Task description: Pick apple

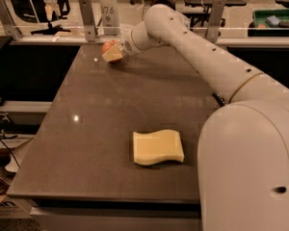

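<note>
End effector low over far end of table, apple partly hidden behind it, grip state unclear.

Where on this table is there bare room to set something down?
Bare table runs along the left edge, from the sponge up to the apple, and across the middle between them. The far left corner is crowded: the pincer sits at the apple. The arm overhangs the right side.
</note>
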Tool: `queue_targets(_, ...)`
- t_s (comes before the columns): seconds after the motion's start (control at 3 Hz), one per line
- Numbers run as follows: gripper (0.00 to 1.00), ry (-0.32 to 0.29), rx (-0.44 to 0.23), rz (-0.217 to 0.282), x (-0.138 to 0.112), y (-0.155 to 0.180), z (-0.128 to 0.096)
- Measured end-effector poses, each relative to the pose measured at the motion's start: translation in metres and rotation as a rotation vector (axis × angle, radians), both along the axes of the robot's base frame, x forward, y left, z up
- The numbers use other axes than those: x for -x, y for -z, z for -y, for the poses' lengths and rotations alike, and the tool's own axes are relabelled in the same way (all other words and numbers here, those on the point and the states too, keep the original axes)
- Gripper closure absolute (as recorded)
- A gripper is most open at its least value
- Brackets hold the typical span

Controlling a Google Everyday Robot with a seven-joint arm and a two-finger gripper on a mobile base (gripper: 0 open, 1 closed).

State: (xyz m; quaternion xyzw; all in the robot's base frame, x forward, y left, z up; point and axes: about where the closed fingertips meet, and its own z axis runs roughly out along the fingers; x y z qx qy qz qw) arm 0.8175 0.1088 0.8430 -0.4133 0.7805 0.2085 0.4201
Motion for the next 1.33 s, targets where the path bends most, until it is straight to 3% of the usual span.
queue_targets(0.33,0.87,-0.025,-0.026,0.024,0.008,-0.024,0.008)
queue_targets(0.67,1.00,-0.074,-0.051,0.070,0.025,-0.067,0.018)
queue_targets(1.33,1.00,-0.190,-0.057,0.144,0.050,-0.135,0.031)
